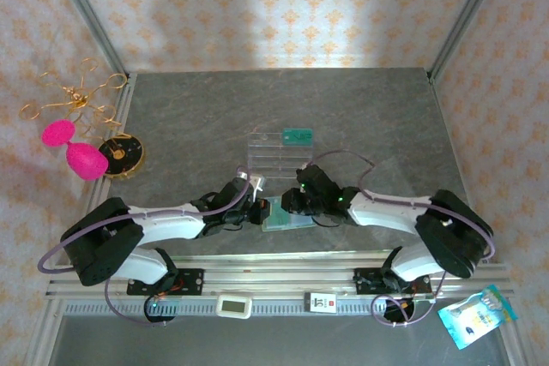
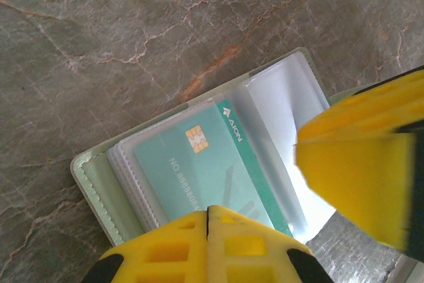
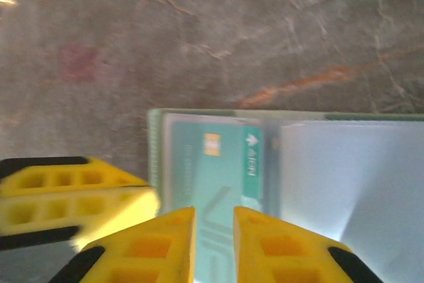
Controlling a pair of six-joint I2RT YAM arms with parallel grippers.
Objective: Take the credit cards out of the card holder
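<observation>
**Q:** How do the pincers stand?
**A:** Left pincer (image 2: 207, 220), bottom centre of its wrist view: fingertips pressed together, bearing on the near edge of the open card holder (image 2: 93, 183), apparently to pin it flat to the desk (image 2: 99, 64). Right pincer (image 3: 214, 220), bottom of its own view: parted by a narrow gap, nothing gripped, poised over the teal credit card (image 3: 212, 164).
**Q:** And the card?
**A:** In its clear sleeve, mid-frame. Pinning the holder should let it slide out.

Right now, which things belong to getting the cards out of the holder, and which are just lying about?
Job: card holder, teal card in it, second teal card by clear tray.
Lying about: pink ornaments, gold wire stand, blue packet.
</observation>
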